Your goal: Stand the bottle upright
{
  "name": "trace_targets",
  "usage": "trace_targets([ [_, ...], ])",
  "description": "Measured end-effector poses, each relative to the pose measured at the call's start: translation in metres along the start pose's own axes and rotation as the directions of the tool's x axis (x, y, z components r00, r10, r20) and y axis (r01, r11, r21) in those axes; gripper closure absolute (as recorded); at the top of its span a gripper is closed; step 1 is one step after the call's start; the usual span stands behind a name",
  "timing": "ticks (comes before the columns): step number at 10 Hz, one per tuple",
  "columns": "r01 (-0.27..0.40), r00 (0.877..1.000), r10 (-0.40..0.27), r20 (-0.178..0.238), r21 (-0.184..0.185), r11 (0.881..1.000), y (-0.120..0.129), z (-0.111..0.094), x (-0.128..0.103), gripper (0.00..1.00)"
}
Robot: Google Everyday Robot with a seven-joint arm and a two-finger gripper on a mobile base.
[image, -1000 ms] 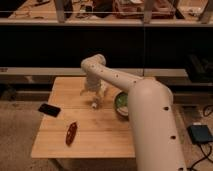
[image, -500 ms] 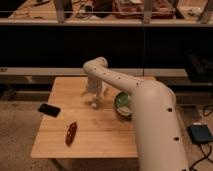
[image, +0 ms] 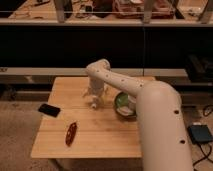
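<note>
- Two-finger gripper [image: 95,93]: hangs from the white arm over the rear middle of the pale wooden table [image: 100,142], jaws spread and holding nothing.
- Small whitish plastic bottle [image: 94,104]: lies on the tabletop just below the jaws, slightly nearer the camera and left of the round green bowl [image: 124,105]. Its long axis cannot be told.
- Coming move, as judged: a short descent onto the bottle.

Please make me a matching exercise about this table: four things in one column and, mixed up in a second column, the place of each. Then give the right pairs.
Things:
1. gripper
2. green bowl
3. red elongated object
4. black flat object

Places:
a. near the table's left edge
b. front left, nearest the camera
c. right side, beside the arm
d. mid-table, at the whitish bottle

Pairs: 1-d, 2-c, 3-b, 4-a.
</note>
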Motion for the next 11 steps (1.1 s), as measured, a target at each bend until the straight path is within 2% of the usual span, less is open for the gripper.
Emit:
trace_targets([
  [5,0.01,1.0,-0.011,-0.004,-0.02,1.0,0.008,0.007,-0.001,0.2],
  [11,-0.024,1.0,0.023,-0.017,-0.049,0.999,0.018,0.022,0.003,0.21],
])
